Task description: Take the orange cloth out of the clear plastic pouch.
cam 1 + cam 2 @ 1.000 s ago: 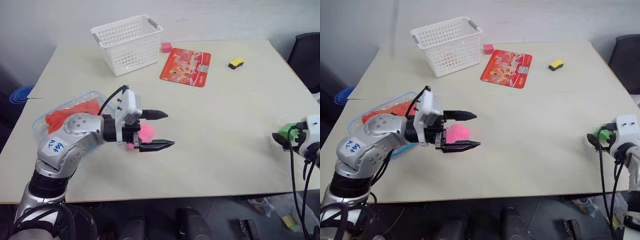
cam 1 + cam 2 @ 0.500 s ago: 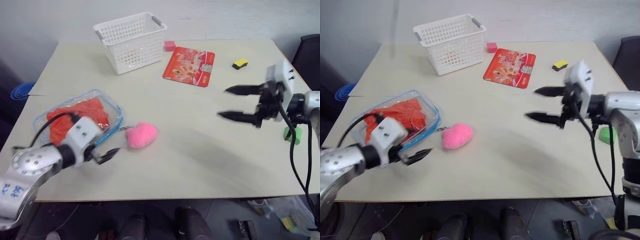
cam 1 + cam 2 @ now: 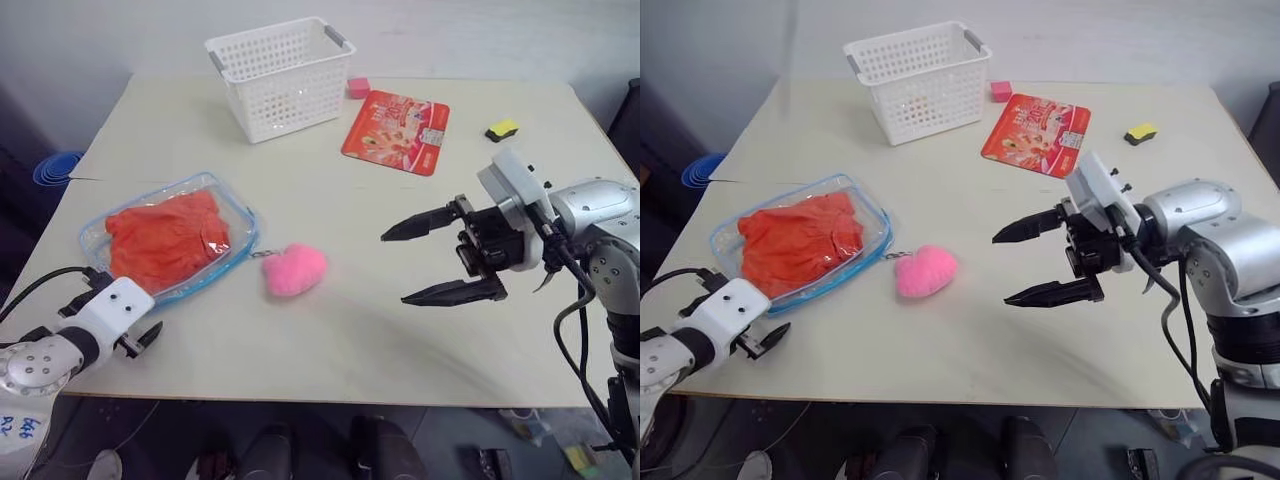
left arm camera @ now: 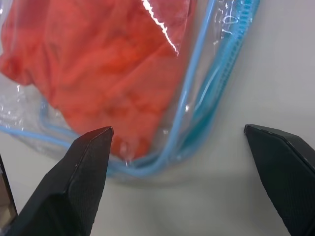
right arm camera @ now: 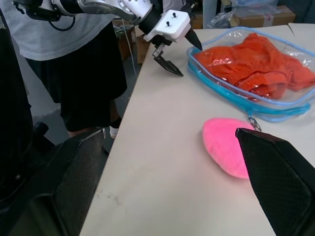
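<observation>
While zipped, one clear plastic pouch (image 3: 172,245) holds one orange cloth (image 3: 165,238)

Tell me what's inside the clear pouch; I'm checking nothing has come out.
The orange cloth lies crumpled inside the clear plastic pouch, filling most of it. Whatever might lie beneath the cloth is covered.

One pouch (image 3: 170,248), one cloth (image 3: 165,240), one basket (image 3: 280,75), one plush heart (image 3: 295,270), one packet (image 3: 396,131).
</observation>
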